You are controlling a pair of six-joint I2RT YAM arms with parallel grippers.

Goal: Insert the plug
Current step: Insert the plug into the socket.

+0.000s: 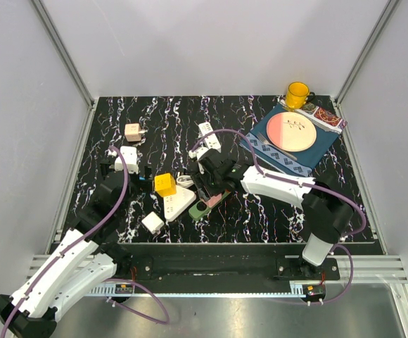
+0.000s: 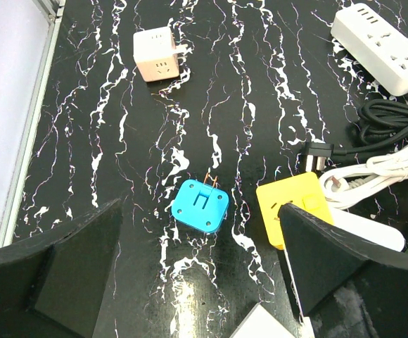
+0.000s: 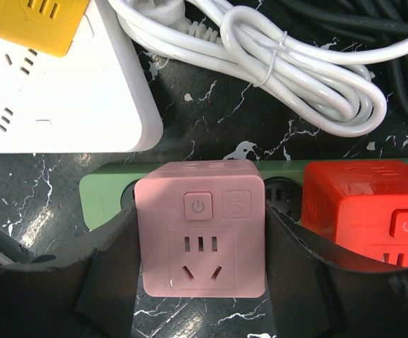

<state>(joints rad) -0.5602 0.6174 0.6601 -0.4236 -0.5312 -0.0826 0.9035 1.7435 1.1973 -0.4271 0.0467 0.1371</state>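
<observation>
A pink cube plug adapter (image 3: 201,236) sits on the green power strip (image 3: 107,199), with a red cube adapter (image 3: 373,211) beside it on the same strip. My right gripper (image 3: 202,262) is shut on the pink cube, one finger on each side. In the top view the right gripper (image 1: 214,183) is over the green strip (image 1: 200,210). My left gripper (image 2: 200,282) is open and empty, well above the table. A blue cube plug (image 2: 201,205) lies just beyond its fingers, prongs up.
A yellow cube (image 2: 294,206) rests on a white power strip (image 3: 63,98). Coiled white cable (image 3: 295,77) and black cable (image 2: 390,120) lie behind. A beige cube (image 2: 157,55), another white strip (image 1: 209,136), a white cube (image 1: 153,222), a plate (image 1: 293,131) and a yellow mug (image 1: 297,94) are around.
</observation>
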